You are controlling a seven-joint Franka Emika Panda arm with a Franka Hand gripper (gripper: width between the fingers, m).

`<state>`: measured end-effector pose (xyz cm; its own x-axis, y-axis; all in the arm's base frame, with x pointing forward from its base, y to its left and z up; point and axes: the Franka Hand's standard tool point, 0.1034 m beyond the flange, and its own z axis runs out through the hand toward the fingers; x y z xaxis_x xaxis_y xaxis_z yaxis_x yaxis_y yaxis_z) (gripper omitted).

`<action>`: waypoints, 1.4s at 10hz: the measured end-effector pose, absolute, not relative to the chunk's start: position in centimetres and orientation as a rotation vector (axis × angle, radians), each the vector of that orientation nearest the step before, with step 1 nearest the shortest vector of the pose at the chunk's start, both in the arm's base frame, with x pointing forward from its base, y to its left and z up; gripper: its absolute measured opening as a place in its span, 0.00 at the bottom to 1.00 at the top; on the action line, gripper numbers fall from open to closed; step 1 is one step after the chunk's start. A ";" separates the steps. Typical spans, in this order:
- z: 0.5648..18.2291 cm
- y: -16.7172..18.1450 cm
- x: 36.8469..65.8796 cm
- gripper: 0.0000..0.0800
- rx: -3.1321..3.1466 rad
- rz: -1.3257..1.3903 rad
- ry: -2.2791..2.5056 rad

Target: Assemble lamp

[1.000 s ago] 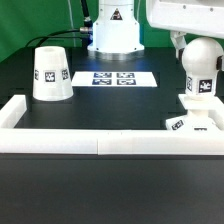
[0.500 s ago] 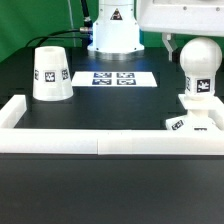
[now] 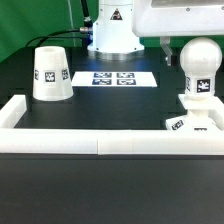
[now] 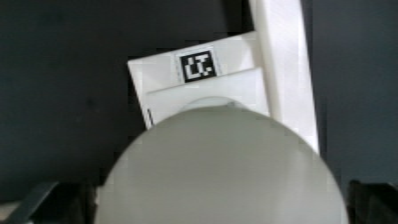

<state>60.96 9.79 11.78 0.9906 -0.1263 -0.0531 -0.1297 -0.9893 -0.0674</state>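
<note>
The white round-headed bulb (image 3: 200, 60) stands upright at the exterior view's right, seemingly on the flat square base (image 3: 195, 123). The base lies against the white wall strip (image 3: 100, 145). The cone shade (image 3: 50, 74) stands alone at the exterior view's left. In the wrist view the bulb's head (image 4: 214, 165) fills the near part, with the tagged base (image 4: 196, 80) beyond it. My gripper (image 4: 205, 208) is open above the bulb, a dark finger (image 4: 39, 205) off each side of the head, holding nothing. In the exterior view the hand's white body (image 3: 185, 15) shows above the bulb, with one finger just left of the bulb's head.
The marker board (image 3: 112, 77) lies flat at the middle back, in front of the arm's white pedestal (image 3: 112, 35). The wall strip runs along the front and turns back at both ends. It also shows beside the base in the wrist view (image 4: 281, 60).
My gripper has opened wider. The bulb has shifted slightly left; the base and shade have not moved.
</note>
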 end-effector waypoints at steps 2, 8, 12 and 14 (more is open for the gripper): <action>11.8 9.8 61.0 0.87 -3.071 0.065 -0.045; 11.7 10.0 60.9 0.87 -2.986 0.045 -0.795; 11.7 10.1 60.9 0.87 -2.869 0.041 -1.185; 11.7 9.6 61.0 0.87 -2.794 0.040 -1.358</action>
